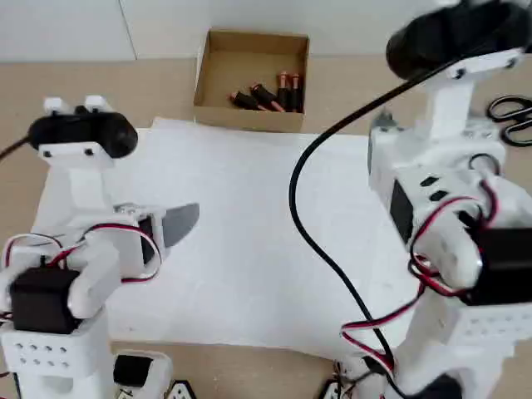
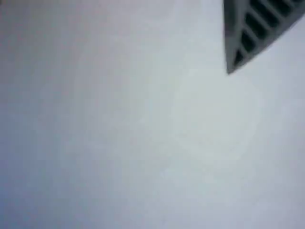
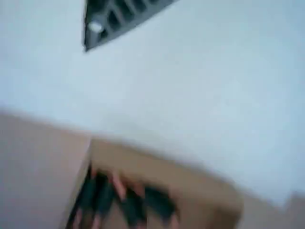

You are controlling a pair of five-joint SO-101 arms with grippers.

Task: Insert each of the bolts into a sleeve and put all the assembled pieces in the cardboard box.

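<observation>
Cardboard box (image 1: 241, 116) at 12 o'clock on the tabletop (image 1: 349, 83). It holds the assembled pieces (image 1: 270, 96), dark sleeves with reddish bolts, lying together. White sheet (image 1: 249, 216) covers the centre. Left fingers (image 1: 179, 220) at 9 o'clock over the sheet, well apart from the box. Right fingers (image 3: 119, 16) near 2 o'clock, box close by. Open or closed: cannot tell for either. Scissors (image 1: 511, 116) toward 3 o'clock.
</observation>
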